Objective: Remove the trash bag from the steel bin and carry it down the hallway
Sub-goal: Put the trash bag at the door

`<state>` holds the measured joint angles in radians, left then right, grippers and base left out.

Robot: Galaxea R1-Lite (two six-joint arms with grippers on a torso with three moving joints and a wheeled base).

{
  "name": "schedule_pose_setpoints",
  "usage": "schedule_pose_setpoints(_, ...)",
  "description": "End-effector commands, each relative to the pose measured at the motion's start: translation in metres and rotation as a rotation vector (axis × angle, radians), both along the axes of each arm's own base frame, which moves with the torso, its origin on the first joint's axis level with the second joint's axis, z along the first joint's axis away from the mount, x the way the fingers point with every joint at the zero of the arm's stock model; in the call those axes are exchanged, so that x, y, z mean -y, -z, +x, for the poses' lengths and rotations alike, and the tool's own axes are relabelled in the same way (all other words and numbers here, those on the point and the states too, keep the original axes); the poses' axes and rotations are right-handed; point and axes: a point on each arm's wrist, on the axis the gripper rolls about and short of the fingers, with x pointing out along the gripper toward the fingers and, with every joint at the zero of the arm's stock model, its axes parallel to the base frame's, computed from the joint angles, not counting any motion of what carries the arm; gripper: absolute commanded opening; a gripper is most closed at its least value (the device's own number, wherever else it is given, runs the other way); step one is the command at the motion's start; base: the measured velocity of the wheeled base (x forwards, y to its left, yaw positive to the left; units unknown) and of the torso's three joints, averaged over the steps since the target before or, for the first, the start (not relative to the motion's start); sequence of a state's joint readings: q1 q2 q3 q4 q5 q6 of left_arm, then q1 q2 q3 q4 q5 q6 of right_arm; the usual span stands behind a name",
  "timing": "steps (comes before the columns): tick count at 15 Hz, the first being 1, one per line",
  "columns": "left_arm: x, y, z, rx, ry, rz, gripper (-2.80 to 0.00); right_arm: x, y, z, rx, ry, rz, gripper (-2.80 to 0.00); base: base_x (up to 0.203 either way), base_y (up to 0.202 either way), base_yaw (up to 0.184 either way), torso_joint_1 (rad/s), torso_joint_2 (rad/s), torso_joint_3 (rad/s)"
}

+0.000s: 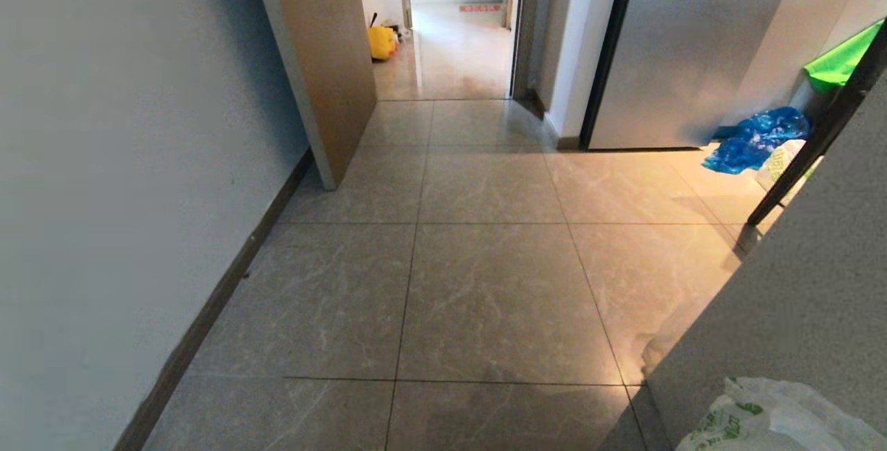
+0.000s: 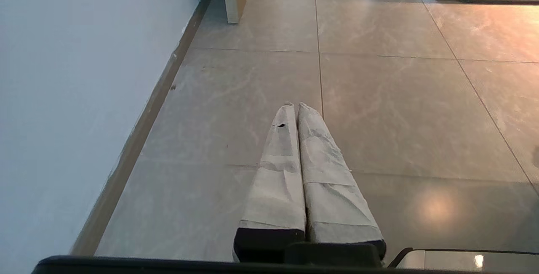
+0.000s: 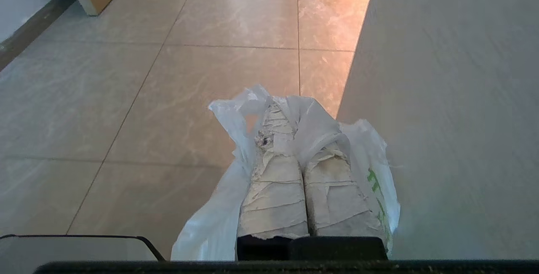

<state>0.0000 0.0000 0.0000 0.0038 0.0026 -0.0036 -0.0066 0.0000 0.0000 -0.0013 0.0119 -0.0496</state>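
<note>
Big stretch of glossy tiled floor runs ahead, wall with a dark baseboard on the left, grey counter side crowding in on the right, and a steel fridge further up on the right. An open wooden door leans in from the left, and past it the hallway carries on with a yellow tote sitting by its wall. A blue plastic bag is crumpled on the floor near the fridge, beside a dark slanted leg. The trash bag is off the floor, right beside the counter side; the green print on it is too crumpled to read. The right gripper is clamped tight on the bag's bunched top, plastic wrapped round both taped fingers. The left gripper hangs over the floor near the wall, fingers pressed together, holding nothing.
</note>
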Motion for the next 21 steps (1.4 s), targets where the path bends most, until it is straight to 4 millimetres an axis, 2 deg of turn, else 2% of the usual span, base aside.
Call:
schedule_pose_setpoints(1, 0.0000, 0.0001, 0.0000, -0.001, 0.000, -0.001, -2.80, 0.0000, 0.0000, 0.0000, 0.000, -0.001, -0.001, -2.80, 0.190, 0.000, 0.001, -0.002, 0.00, 0.002)
schedule_pose_setpoints(21, 0.0000, -0.0001, 0.0000, 0.001, 0.000, 0.001, -2.80, 0.0000, 0.0000, 0.0000, 0.000, -0.001, -0.001, -2.80, 0.190, 0.000, 0.002, 0.001, 0.00, 0.002)
